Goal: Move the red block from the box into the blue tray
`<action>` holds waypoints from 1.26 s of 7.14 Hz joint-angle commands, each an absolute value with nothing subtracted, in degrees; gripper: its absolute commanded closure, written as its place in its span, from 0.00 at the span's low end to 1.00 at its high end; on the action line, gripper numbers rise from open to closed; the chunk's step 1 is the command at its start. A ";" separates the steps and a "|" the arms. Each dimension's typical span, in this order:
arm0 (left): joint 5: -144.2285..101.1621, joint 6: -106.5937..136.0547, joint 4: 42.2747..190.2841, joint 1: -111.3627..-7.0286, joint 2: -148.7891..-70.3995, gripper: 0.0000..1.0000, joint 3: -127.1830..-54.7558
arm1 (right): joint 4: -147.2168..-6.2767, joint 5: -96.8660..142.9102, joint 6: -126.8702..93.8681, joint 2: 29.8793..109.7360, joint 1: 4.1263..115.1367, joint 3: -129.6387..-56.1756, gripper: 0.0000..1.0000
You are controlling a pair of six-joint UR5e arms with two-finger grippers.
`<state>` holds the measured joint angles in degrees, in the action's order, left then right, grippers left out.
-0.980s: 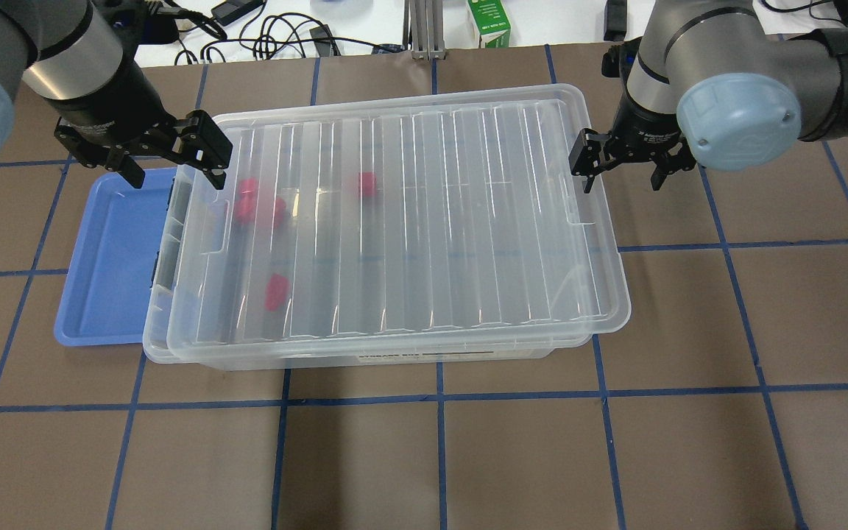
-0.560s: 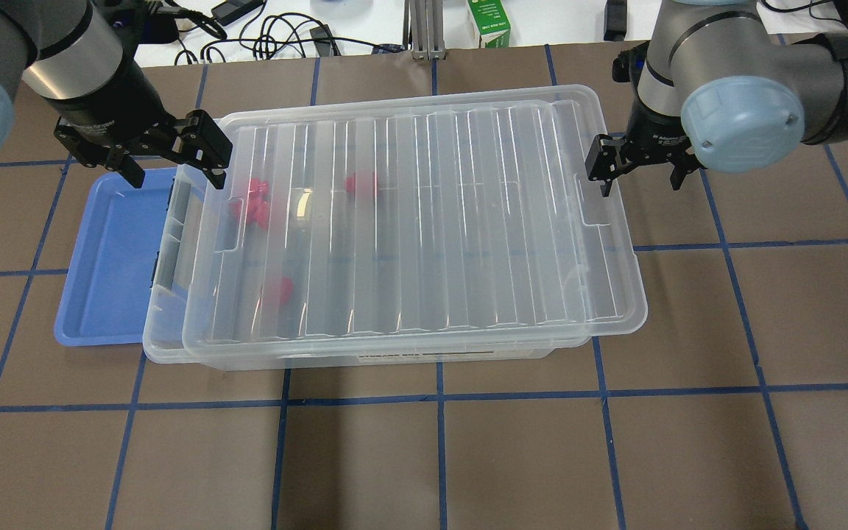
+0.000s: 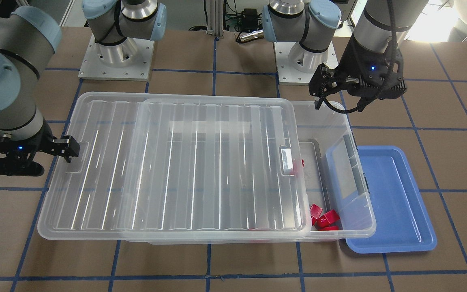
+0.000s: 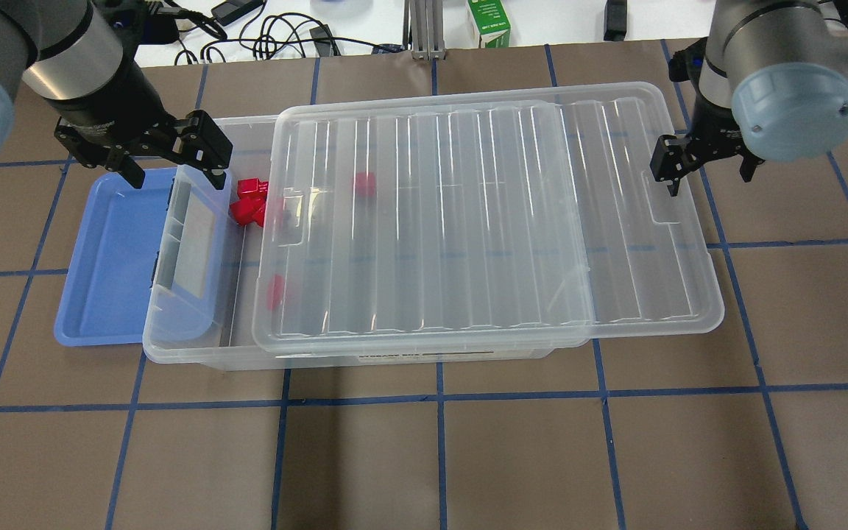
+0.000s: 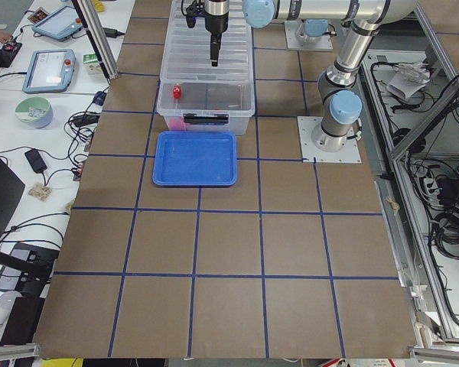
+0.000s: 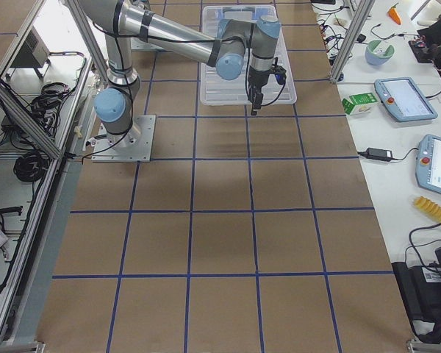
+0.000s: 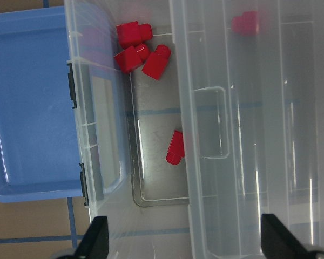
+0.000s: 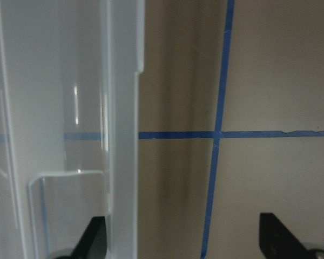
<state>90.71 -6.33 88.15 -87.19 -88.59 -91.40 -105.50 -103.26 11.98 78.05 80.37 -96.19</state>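
A label strip (image 4: 424, 358) on the front wall of the box (image 4: 196, 355) is showing print, perhaps "storage box". The offset lid (image 4: 468, 221) is half covering the red blocks (image 7: 174, 149) lying inside. Both hands are hanging released: left hand (image 4: 174, 175) by the blue tray (image 4: 111, 250), right hand (image 4: 711, 177) straddling the lid's edge.

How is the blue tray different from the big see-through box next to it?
The box is clear, so you see through its walls; the blue tray is solid light blue. The box is much bigger and deeper; the blue tray is small and shallow. The box holds red blocks and a ribbed lid covers most of it; the blue tray has no lid and no blocks showing. Both are rectangular plastic with rounded corners, side by side.
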 commanded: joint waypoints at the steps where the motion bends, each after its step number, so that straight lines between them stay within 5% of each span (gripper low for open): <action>1: 90.79 -6.33 88.15 -87.19 -88.51 0.00 -91.41 | -105.91 -103.53 16.95 78.05 75.95 -96.15 0.00; 9: 90.09 -6.15 88.24 -87.19 -89.12 0.00 -92.80 | -103.37 -95.68 16.00 80.58 75.14 -92.66 0.00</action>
<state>90.39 -6.18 88.18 -87.21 -88.72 -91.72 -104.31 -100.28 16.26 79.21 74.75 -94.63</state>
